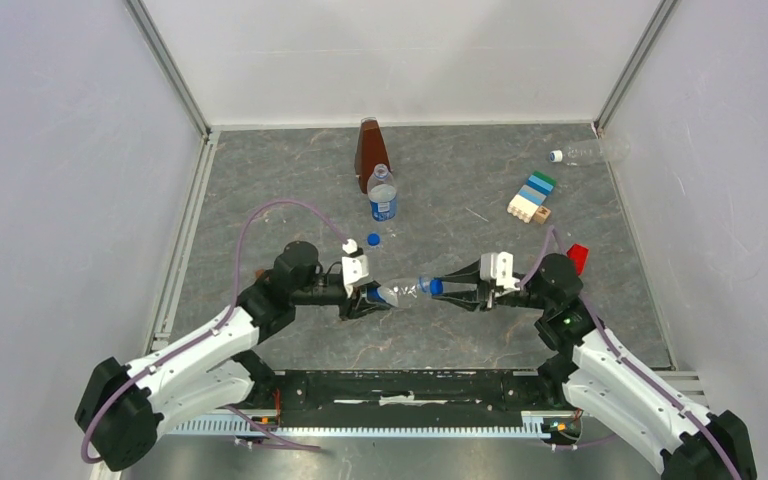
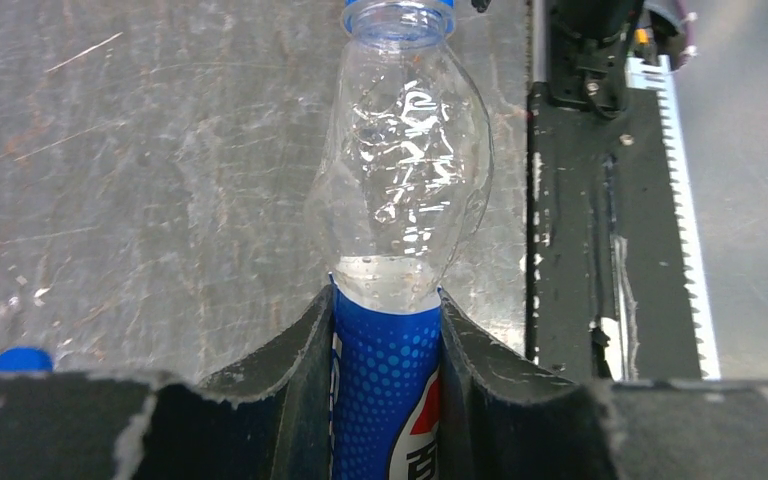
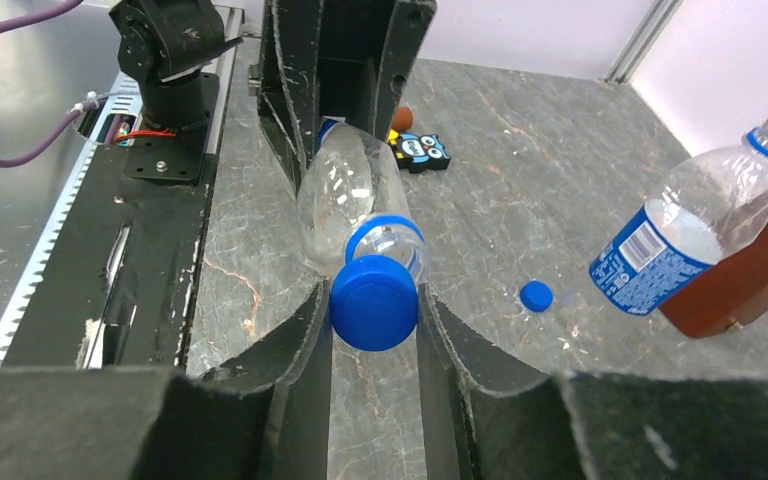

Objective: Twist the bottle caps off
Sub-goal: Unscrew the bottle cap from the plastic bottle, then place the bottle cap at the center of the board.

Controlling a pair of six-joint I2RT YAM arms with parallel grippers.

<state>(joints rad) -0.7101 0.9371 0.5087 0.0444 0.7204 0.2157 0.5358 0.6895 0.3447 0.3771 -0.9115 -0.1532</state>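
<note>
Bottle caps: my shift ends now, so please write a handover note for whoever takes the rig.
Left tool: shut on the labelled bottle, held sideways.
Right tool: shut on its blue cap, already off.
Done: standing bottle is open, its loose cap beside it.
To do: set this cap down, then unscrew the white cap on the far-right bottle lying down.

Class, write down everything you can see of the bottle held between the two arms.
The bottle is small, clear plastic, with a blue label showing a red and white logo. It lies horizontal between the arms. The left tool clamps its labelled end; the right tool is shut on its blue cap, just off the neck.
</note>
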